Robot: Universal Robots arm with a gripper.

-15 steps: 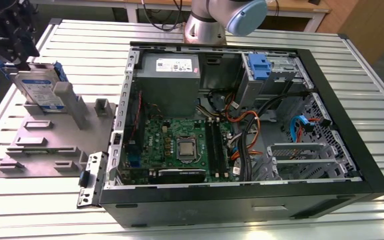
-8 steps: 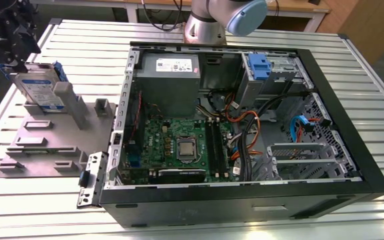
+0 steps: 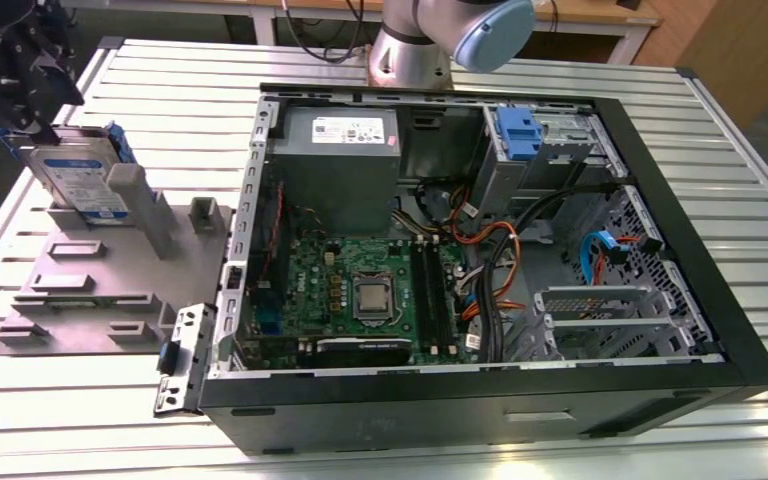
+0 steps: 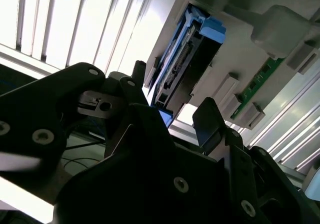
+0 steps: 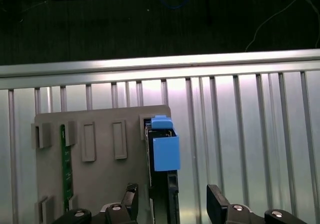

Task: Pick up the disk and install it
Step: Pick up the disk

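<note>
Blue-railed silver disk point(image 3: 80, 180) upright in grey rack point(image 3: 91, 272), black pincer point(image 5: 174, 191) seemingly astride.

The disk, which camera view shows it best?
The exterior view: the disk stands on edge in the grey holder, its labelled face visible. Both wrist views see it edge-on, blue rail foremost.

Slatted metal table point(image 3: 731, 150); wooden furniture point(image 3: 724, 45) behind; floor point(image 5: 100, 29) seemingly dark.
</note>
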